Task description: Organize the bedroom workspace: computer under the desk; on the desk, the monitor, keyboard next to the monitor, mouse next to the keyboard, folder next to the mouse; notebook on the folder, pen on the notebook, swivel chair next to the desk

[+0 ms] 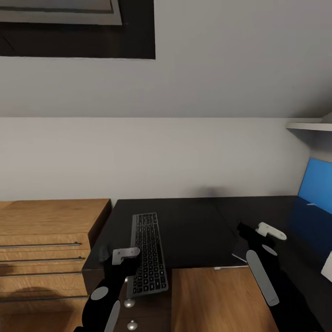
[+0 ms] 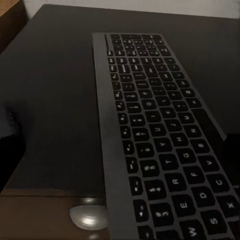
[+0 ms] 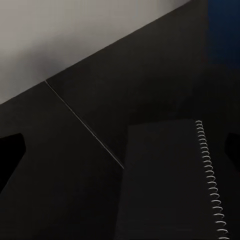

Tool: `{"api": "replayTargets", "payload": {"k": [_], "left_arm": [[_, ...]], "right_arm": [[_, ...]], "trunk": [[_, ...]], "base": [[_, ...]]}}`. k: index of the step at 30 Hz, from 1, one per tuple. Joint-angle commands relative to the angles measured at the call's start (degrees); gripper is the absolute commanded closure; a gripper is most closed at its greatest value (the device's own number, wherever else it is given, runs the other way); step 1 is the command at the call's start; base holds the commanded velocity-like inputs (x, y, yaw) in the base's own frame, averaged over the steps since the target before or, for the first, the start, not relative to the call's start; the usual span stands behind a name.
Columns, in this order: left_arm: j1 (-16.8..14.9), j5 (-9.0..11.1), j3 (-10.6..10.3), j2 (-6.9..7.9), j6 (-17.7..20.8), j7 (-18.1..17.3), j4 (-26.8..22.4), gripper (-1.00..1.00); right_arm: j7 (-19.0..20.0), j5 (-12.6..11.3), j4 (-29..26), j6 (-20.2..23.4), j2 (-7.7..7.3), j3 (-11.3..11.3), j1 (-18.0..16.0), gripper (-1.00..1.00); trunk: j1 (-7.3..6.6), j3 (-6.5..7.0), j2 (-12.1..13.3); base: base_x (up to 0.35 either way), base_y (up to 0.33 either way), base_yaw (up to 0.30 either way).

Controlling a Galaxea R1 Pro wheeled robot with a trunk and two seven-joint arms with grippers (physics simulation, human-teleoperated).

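hanging over the front edge of the black surface (image 1: pixel 193 230), the keyboard (image 1: pixel 148 253) is your nearest worry: its near end juts past the lip above the drawer knobs (image 1: pixel 129 303), so a nudge from your left tool (image 1: pixel 123 256), which sits right at its near left side, could tip it off. how far that tool is open i cannot tell; the left wrist view shows the keys running away from it and nothing between dark finger edges at the sides, so it seems to hold nothing. keep any push directed inward, toward the wall.

your right tool (image 1: pixel 269 233) hovers over the dark-grey notebook (image 3: pixel 170 180), whose spiral binding shows in the right wrist view. the dark shapes at both sides of that view suggest the jaws stand apart with nothing in them, but i would not swear to it. the notebook lies at the inner front corner of the surface, near the edge, so a shallow grab could slide it off onto the floor, and the thin cover may slip from a pinch.

farther off, the blue panel (image 1: pixel 316 186) stands by the right wing; swinging wide could strike it.
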Motion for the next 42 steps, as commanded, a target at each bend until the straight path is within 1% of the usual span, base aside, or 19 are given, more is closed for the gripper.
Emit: {"api": "replayTargets", "payload": {"k": [1, 7, 26, 35, 37, 39, 40, 42], "left_arm": [[-0.04, 0.06, -0.08, 0.00, 0.30, 0.33, -0.07, -1.00], [-0.04, 0.06, -0.08, 0.00, 0.32, 0.33, -0.14, -1.00], [-0.04, 0.06, -0.08, 0.00, 0.32, 0.33, -0.16, -1.00], [-0.04, 0.06, -0.08, 0.00, 0.32, 0.33, -0.16, -1.00], [-0.04, 0.06, -0.08, 0.00, 0.32, 0.33, -0.16, -1.00], [-0.04, 0.06, -0.08, 0.00, 0.32, 0.33, -0.29, -1.00], [-0.04, 0.06, -0.08, 0.00, 0.32, 0.33, -0.50, -1.00], [-0.04, 0.06, -0.08, 0.00, 0.32, 0.33, -0.58, -1.00]], "right_arm": [[-0.45, -0.33, -0.03, -0.07, -0.07, 0.15, -0.06, -1.00], [-0.48, -0.34, 0.00, -0.71, -0.07, 0.08, -0.02, -1.00], [-0.54, -0.37, 0.01, -0.76, -0.07, 0.06, -0.03, -1.00], [-0.45, -0.52, -0.18, -0.80, -0.07, 0.06, -0.04, -1.00], [-0.26, -0.28, -0.06, -0.83, -0.13, 0.18, -0.05, -1.00], [0.61, 0.93, 1.16, -0.85, -0.46, 0.25, -0.02, -1.00], [2.42, 3.19, 3.99, -0.85, -0.56, 0.00, -0.05, -1.00], [3.60, 4.33, 5.32, -0.87, -0.83, -0.12, -0.10, -1.00]], "trunk": [[0.03, -0.14, -0.04], [0.03, -0.65, -0.04], [0.03, -2.37, -0.04], [0.03, -2.67, -0.04], [0.03, -2.67, -0.04], [0.03, -2.67, -0.04], [0.03, -2.67, -0.04], [0.03, -2.67, -0.04]], "base": [[0.307, -0.078, 0.000], [0.213, -0.044, 0.000], [0.018, -0.002, 0.000], [0.257, -0.134, 0.000], [0.237, -0.164, 0.000], [0.022, -0.015, 0.000], [0.006, -0.004, 0.000], [0.004, -0.003, 0.000]]}}
